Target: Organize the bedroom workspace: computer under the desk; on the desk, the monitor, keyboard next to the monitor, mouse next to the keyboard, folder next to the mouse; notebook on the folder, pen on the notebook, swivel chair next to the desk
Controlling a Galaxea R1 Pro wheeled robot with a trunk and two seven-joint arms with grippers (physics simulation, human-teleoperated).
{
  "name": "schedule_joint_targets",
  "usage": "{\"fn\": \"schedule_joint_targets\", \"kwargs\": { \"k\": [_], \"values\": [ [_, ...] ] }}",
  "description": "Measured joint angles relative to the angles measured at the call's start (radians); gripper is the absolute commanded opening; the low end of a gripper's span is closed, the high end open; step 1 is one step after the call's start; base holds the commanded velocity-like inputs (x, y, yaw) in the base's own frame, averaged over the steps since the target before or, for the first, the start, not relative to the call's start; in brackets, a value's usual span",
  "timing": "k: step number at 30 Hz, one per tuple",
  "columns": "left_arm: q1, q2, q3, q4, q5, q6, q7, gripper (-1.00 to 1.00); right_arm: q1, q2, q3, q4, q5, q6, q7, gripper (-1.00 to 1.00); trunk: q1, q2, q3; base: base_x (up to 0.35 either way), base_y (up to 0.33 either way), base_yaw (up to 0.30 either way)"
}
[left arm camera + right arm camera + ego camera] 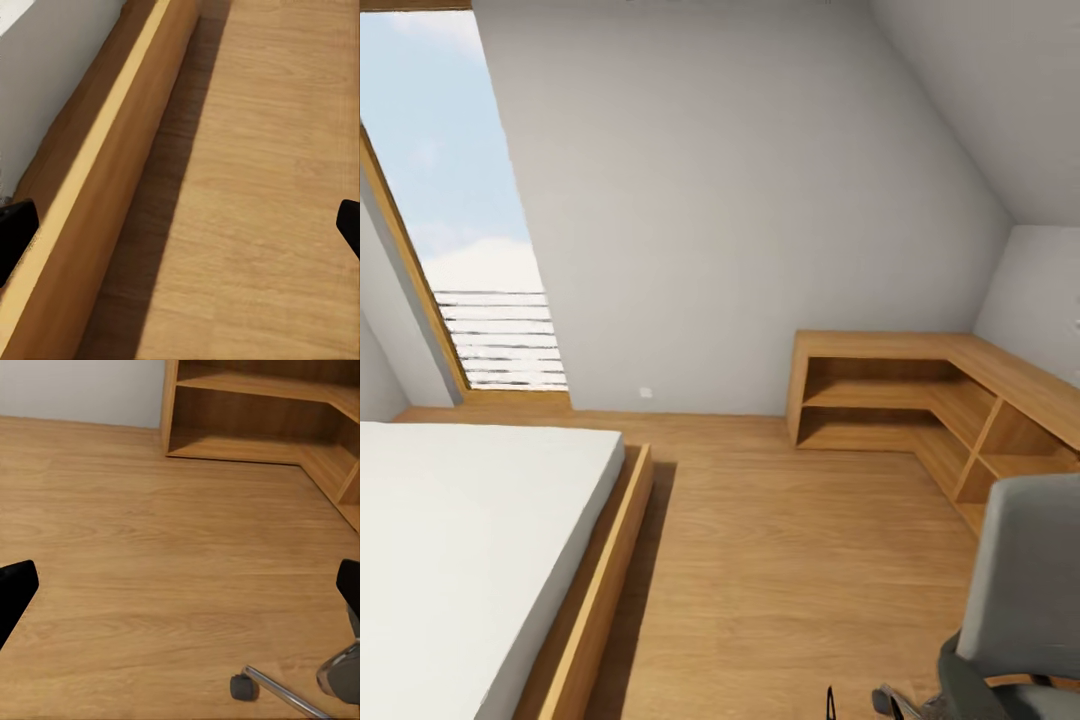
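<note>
Both black two-finger grippers are spread wide open, holding nothing. Left gripper (pixel 180 232) points down at the light wood floor (pixel 262 187), and right gripper (pixel 180 592) hangs over that floor too.

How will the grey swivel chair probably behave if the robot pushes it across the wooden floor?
The swivel chair will probably roll easily: a small dark caster on a chrome leg rests on the smooth wooden floor. It may also turn or drift instead of going straight. With its tall back, a high push could perhaps tip it.
</note>
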Motion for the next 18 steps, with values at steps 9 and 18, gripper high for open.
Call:
{"fn": "schedule_joint_targets", "kwargs": {
  "k": [9, 18],
  "values": [
    [0.0, 0.0, -0.001, 0.0, 0.0, 0.0, 0.0, 1.0, 0.0, 0.0, 0.0, 0.0, -0.001, 0.0, 0.004, 1.0, 0.0, 0.0, 0.004, 0.0, 0.108, -0.047],
    [0.0, 0.0, -0.001, 0.0, 0.0, 0.0, 0.0, 1.0, 0.0, 0.001, 0.0, 0.0, -0.001, 0.035, 0.007, 1.0, 0.0, 0.0, 0.004, 0.0, 0.133, -0.003]
  ]
}}
